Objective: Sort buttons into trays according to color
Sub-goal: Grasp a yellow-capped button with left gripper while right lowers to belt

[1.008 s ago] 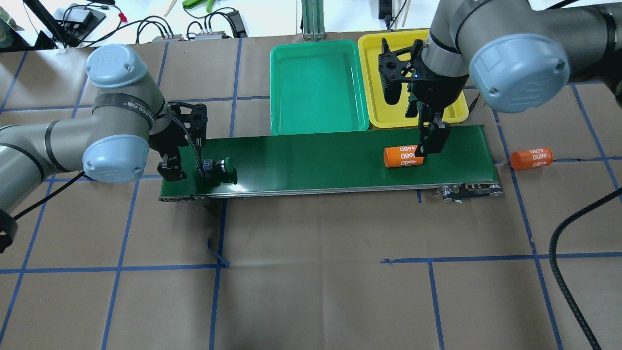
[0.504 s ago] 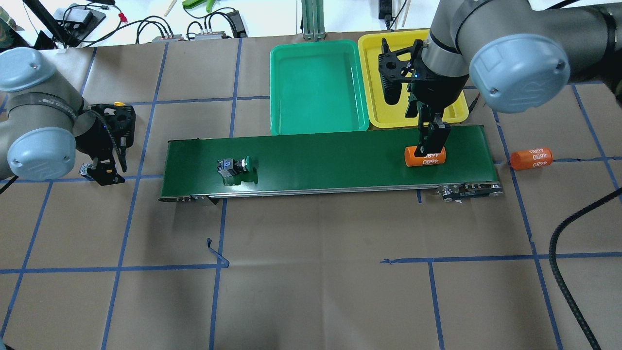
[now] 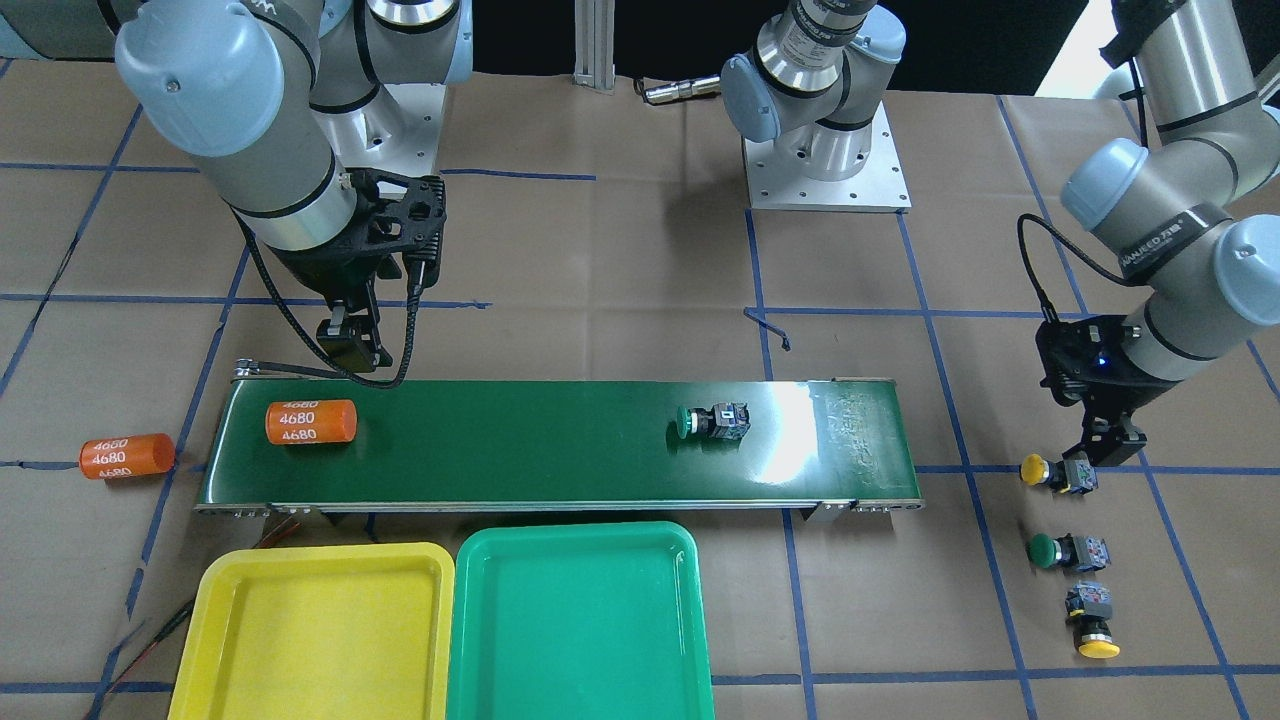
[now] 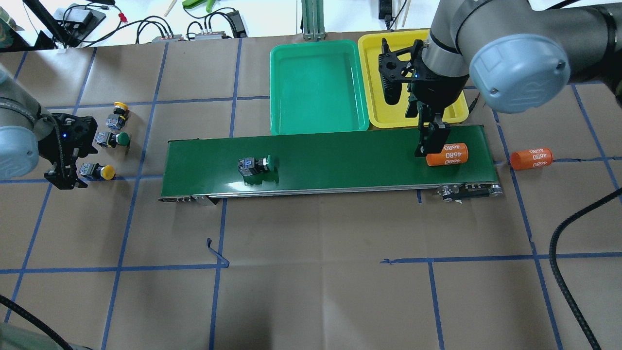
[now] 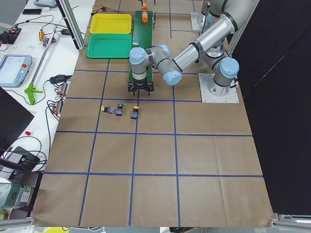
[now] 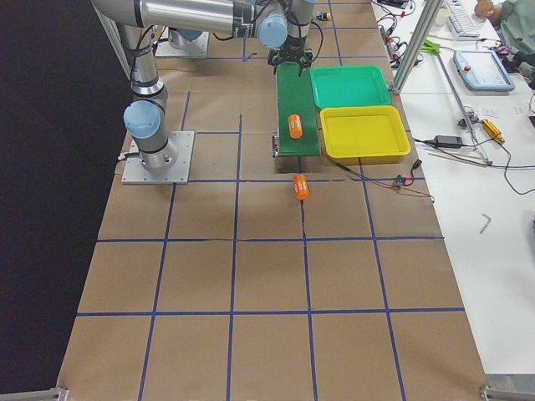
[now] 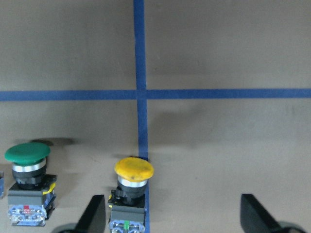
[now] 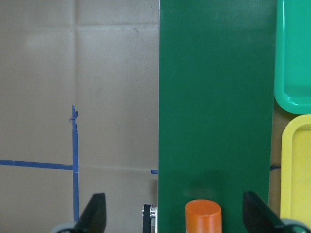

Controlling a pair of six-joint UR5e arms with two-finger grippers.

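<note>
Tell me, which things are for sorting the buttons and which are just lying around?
For the job:
belt; belt-riding green button; in a row on the paper, first yellow button, loose green button, last yellow button; yellow tray; green tray.

Just lying about:
belt-riding orange cylinder; off-belt orange cylinder.

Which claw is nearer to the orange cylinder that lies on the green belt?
Right. The right claw hangs well above the orange cylinder on the belt; the left claw is off the belt's other end, by a yellow button.
</note>
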